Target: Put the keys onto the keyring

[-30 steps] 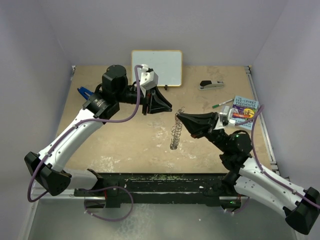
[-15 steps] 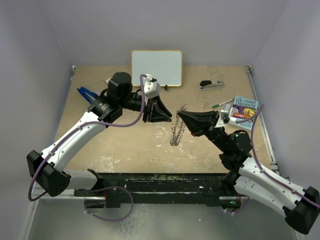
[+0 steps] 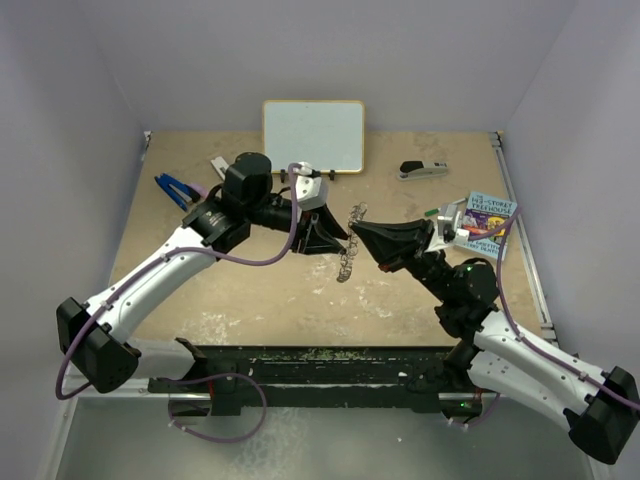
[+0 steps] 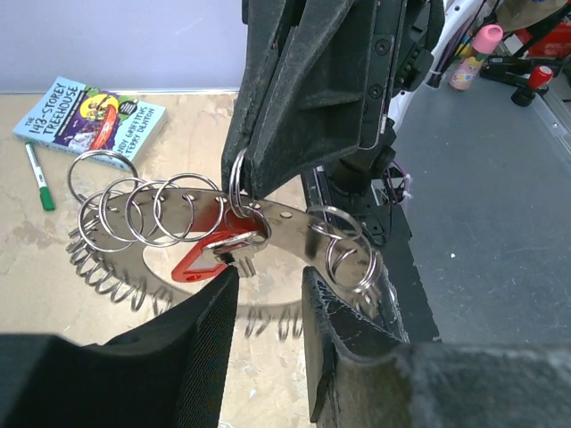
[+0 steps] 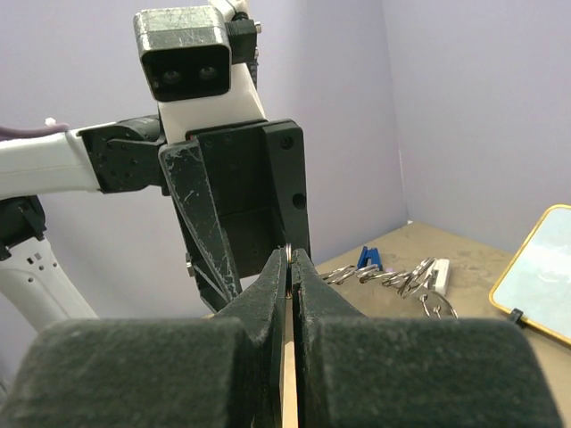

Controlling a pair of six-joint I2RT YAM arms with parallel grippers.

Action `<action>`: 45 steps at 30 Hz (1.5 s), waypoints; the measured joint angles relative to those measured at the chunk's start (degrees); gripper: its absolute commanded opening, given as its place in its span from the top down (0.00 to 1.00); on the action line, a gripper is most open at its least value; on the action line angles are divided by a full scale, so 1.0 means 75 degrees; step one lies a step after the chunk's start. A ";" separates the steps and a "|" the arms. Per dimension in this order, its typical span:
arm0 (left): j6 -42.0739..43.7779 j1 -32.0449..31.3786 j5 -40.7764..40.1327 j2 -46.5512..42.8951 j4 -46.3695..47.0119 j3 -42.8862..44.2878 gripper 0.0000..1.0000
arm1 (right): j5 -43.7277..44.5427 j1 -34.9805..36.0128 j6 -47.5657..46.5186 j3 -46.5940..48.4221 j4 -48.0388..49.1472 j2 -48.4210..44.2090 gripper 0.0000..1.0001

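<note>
One keyring [image 4: 287,219] and one red key [image 4: 198,265] counted. Right fingers [image 4: 294,116] are clamping together on the keyring's upper edge, holding it above the bench [image 4: 36,259]. Left fingers [image 4: 201,357] are standing apart; the key is sitting against the ring, just beyond their tips.

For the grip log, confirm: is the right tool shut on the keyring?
Yes, the right tool pinches the keyring plate edge-on between closed fingers.

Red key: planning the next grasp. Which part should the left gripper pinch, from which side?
Probably the flat red head, across its faces, from the left gripper's side: it pokes out under the keyring, whose top the right gripper clamps.
</note>
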 measured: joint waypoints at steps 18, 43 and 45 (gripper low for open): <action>-0.0752 -0.0187 -0.0204 0.0262 0.1416 -0.0484 0.52 | -0.0192 0.0012 0.0289 0.0000 0.0356 0.0189 1.00; 0.1539 -0.0221 -0.1096 0.0227 -0.1224 0.0251 0.97 | 0.0146 0.0015 0.0323 0.0000 -0.1189 -0.0315 0.99; 0.2238 -0.0242 -0.1559 0.0227 -0.1719 0.0513 0.97 | 0.0283 0.0023 0.0356 0.0000 -0.1620 -0.0428 0.98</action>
